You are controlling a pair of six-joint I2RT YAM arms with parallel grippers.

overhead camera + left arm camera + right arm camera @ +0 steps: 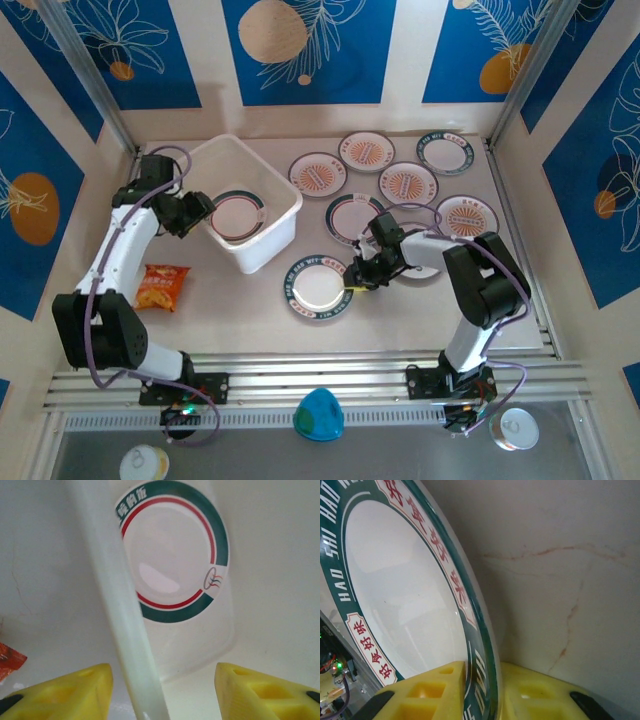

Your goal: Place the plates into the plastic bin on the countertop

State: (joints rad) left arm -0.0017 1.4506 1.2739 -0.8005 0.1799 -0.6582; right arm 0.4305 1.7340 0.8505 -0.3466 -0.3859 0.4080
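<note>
The pale surface [240, 320] carries the plastic bin [270, 245] toward its far left corner, and one green-rimmed plate [238, 213] lies flat inside it. The other plates [407, 184] are spread over the far right part. Nearer the middle lies the lettered plate [318, 285], its right rim between the closing fingers of the right claw [352, 285]. The left claw [200, 213] stands open, with a finger on either side of the bin's left rim, apart from it. An orange snack packet [160, 287] lies near the left edge.
</note>
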